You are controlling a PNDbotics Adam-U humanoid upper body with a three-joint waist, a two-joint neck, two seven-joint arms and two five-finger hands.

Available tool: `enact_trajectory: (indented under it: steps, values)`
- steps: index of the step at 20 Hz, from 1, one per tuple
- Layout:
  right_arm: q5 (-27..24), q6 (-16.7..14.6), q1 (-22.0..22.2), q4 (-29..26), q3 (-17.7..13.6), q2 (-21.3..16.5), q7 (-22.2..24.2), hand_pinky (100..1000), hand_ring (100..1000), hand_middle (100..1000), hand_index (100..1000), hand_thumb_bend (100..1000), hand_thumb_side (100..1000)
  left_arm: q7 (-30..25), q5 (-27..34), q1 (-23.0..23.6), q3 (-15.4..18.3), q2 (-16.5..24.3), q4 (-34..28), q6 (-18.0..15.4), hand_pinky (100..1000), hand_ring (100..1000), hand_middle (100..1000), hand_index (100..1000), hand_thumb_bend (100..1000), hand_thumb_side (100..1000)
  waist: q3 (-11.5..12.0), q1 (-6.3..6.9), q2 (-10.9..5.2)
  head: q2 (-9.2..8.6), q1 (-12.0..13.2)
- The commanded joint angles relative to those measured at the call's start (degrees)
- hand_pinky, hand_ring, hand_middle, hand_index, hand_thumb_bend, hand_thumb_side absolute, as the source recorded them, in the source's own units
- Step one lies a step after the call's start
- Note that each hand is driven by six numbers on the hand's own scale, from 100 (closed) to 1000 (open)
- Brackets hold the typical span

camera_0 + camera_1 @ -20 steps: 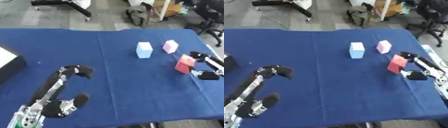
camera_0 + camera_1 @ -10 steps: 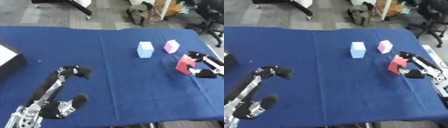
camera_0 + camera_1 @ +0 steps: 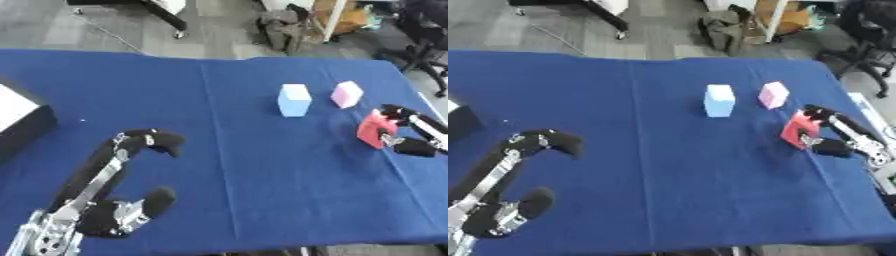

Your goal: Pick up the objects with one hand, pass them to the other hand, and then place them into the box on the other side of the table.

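Left hand [image 3: 131, 215]: at the near left corner of the tabletop [image 3: 227, 175], resting idle; its fingers [image 3: 162, 142] are spread wide with the thumb apart, and they hold nothing.
Right hand [image 3: 833, 137]: at the right edge, in the middle depth; one of its fingers lies on the far top of the red block, the thumb is at the near right side, so it pinches the block.
Red block [image 3: 800, 132]: held between the fingers and thumb of the right hand, tilted; I cannot tell if its bottom touches the cloth.
Box [image 3: 22, 122]: at the left edge, dark sides with a white top, only partly in view; well apart from all blocks.
Blue block [image 3: 294, 99]: stands upright on the tabletop, right of the centre, farther than the red block and left of it.
Pink block [image 3: 346, 94]: just right of the blue block, apart from it, a little tilted.
Floor [image 3: 219, 30]: grey, beyond the far edge.
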Motion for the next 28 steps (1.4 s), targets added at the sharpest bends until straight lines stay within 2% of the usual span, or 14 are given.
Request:
enact_trajectory:
  steps: [1,2,4,7,8,12,13,14,16,17,19,24,28]
  values:
    - [-0.21,0.01,-0.22,0.67,-0.27,-2.22,-0.33,885,919,871,1000,100,493,-0.27,0.19,-0.87,-0.19,0.56,-1.31,-0.02,713,683,582,810,568,958,0.12,0.02,-0.19,-0.15,-0.11]
    - [-0.14,0.05,-0.2,0.79,-0.26,-2.24,-0.35,884,919,869,1000,100,504,-0.27,0.2,-0.87,-0.18,0.57,-1.31,0.0,713,683,582,811,562,966,0.15,0.01,-0.19,-0.15,-0.1]
    - [0.22,0.26,-0.15,1.02,-0.21,-2.25,-0.3,881,916,861,1000,100,451,-0.29,0.23,-0.87,-0.19,0.57,-1.31,0.04,713,683,582,811,558,965,0.2,0.0,-0.22,-0.15,-0.09]
    - [0.99,0.74,-0.07,1.3,-0.13,-2.27,-0.01,874,910,846,1000,100,243,-0.27,0.31,-0.84,-0.17,0.54,-1.34,0.06,713,683,582,811,558,964,0.21,0.02,-0.28,-0.15,-0.05]
    - [1.22,0.87,-0.05,1.34,-0.13,-2.27,0.08,872,908,841,1000,100,220,-0.26,0.33,-0.83,-0.16,0.55,-1.35,0.07,713,683,582,811,557,964,0.22,0.02,-0.3,-0.15,-0.05]
    - [1.89,1.14,0.0,1.31,-0.25,-2.23,-0.17,849,874,794,994,100,211,-0.25,0.39,-0.78,-0.13,0.6,-1.38,0.09,713,683,581,811,555,966,0.21,0.02,-0.33,-0.15,0.02]
    - [2.03,1.15,-0.01,1.28,-0.29,-2.2,-0.45,833,853,764,969,100,206,-0.25,0.4,-0.77,-0.12,0.61,-1.39,0.09,713,683,581,811,555,967,0.22,0.02,-0.33,-0.15,0.04]
    - [2.18,1.11,-0.03,1.23,-0.41,-2.17,-1.03,801,814,711,905,100,199,-0.23,0.41,-0.77,-0.1,0.62,-1.4,0.1,712,683,581,811,554,967,0.21,0.02,-0.32,-0.15,0.05]
    - [2.46,0.95,-0.06,1.18,-0.58,-2.06,-2.68,778,786,665,854,100,198,-0.2,0.44,-0.79,-0.07,0.63,-1.42,0.12,712,683,581,811,554,967,0.22,0.03,-0.29,-0.15,0.06]
    - [2.56,0.81,-0.08,1.16,-0.68,-2.02,-3.64,745,748,605,779,100,202,-0.19,0.45,-0.79,-0.06,0.65,-1.42,0.13,712,683,581,811,553,968,0.21,0.04,-0.28,-0.15,0.05]
    - [2.77,0.47,-0.07,1.18,-0.8,-1.95,-5.79,711,702,540,708,100,217,-0.17,0.48,-0.78,-0.05,0.67,-1.43,0.15,712,683,581,811,551,971,0.21,0.04,-0.27,-0.15,0.02]
    - [3.04,-0.43,0.02,1.19,-1.03,-1.76,-10.86,661,619,441,578,100,289,-0.14,0.53,-0.73,-0.05,0.73,-1.41,0.18,712,683,581,811,547,976,0.18,0.03,-0.25,-0.15,0.01]
    - [3.15,-0.86,0.12,1.15,-1.14,-1.5,-14.42,644,589,397,523,100,346,-0.08,0.54,-0.74,-0.02,0.75,-1.4,0.21,712,683,580,811,544,979,0.17,0.05,-0.22,-0.15,0.0]
